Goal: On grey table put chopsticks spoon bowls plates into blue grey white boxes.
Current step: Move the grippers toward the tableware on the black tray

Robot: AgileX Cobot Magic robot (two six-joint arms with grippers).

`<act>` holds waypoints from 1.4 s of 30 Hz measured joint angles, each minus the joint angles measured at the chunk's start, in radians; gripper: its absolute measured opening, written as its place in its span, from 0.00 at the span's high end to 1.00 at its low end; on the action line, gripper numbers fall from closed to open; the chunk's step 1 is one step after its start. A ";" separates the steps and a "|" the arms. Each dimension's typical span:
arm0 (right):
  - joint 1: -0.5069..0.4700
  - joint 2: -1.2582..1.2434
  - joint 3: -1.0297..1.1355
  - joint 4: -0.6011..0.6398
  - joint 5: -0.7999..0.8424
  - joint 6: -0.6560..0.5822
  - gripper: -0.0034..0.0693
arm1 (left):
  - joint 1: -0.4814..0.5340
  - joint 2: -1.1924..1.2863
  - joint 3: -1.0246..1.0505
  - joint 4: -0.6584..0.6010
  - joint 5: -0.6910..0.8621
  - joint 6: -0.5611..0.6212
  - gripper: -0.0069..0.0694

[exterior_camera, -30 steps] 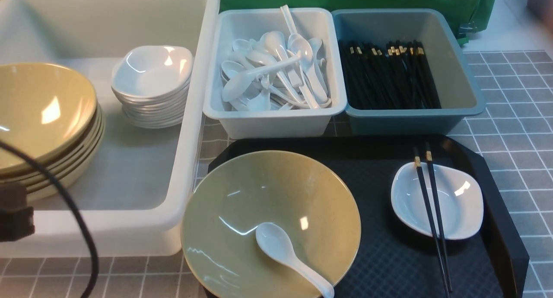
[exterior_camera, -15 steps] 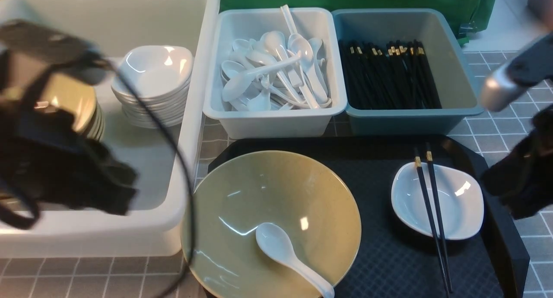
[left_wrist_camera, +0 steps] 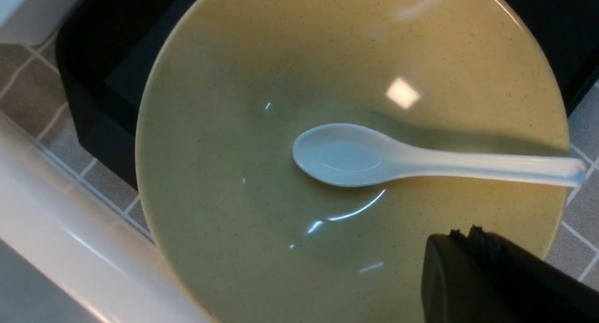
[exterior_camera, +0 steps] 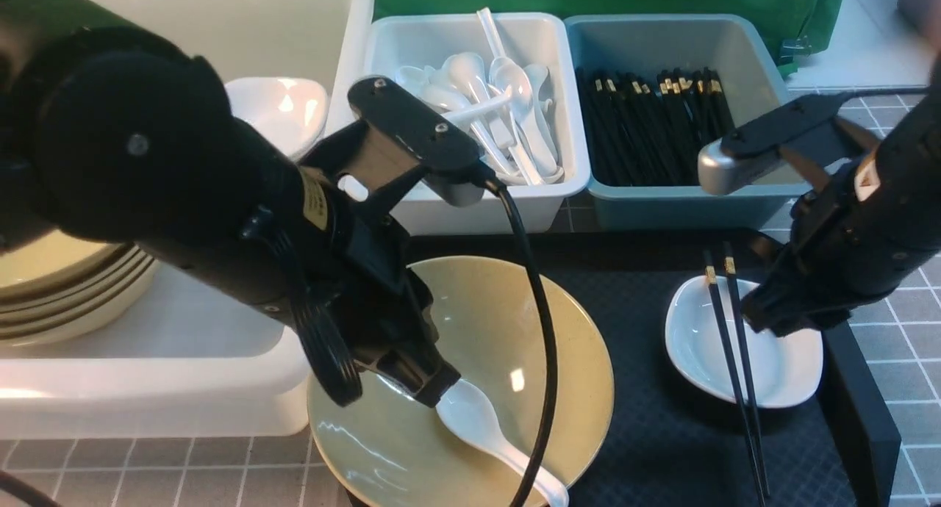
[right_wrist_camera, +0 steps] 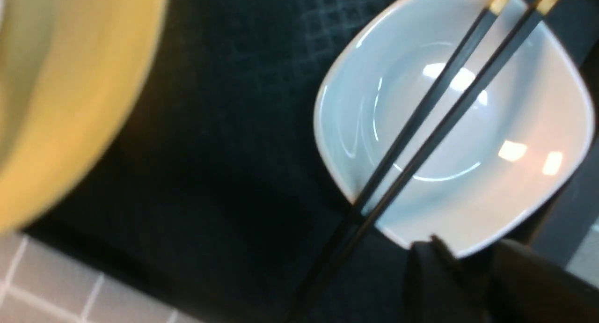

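Note:
On the black tray (exterior_camera: pixel 662 433) an olive-yellow bowl (exterior_camera: pixel 500 323) holds a white spoon (exterior_camera: pixel 478 426). My left gripper (exterior_camera: pixel 434 391) hangs well above the bowl, shut and empty. In the left wrist view its tips (left_wrist_camera: pixel 463 232) sit together beside the spoon (left_wrist_camera: pixel 355 154). A small white plate (exterior_camera: pixel 779 360) has two black chopsticks (exterior_camera: pixel 742 375) lying across it. My right gripper (exterior_camera: pixel 761 319) hovers over the plate's far side, empty. In the blurred right wrist view its jaws (right_wrist_camera: pixel 463 250) stand a little apart at the plate (right_wrist_camera: pixel 514 126) rim, near the chopsticks (right_wrist_camera: pixel 421 126).
The big white tub (exterior_camera: pixel 184 360) holds stacked yellow bowls (exterior_camera: pixel 51 286) and stacked white plates (exterior_camera: pixel 294 103). The pale bin (exterior_camera: pixel 478 213) holds many spoons. The blue bin (exterior_camera: pixel 676 206) holds many chopsticks. Grey table (exterior_camera: pixel 897 286) shows to the right.
Both arms have swung in from the sides. The left gripper has come over the bowl, the right over the white plate. The dishes have not moved.

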 joint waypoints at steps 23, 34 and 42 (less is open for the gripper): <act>-0.089 0.351 -0.069 0.056 -0.148 0.121 0.26 | 0.000 0.003 0.033 0.020 -0.092 0.025 0.92; -0.089 0.380 -0.079 0.056 -0.133 0.121 0.71 | 0.000 0.003 0.080 0.030 -0.109 0.027 0.92; -0.089 0.381 -0.195 0.056 -0.018 0.060 0.85 | 0.000 0.003 0.080 0.031 -0.165 -0.003 0.92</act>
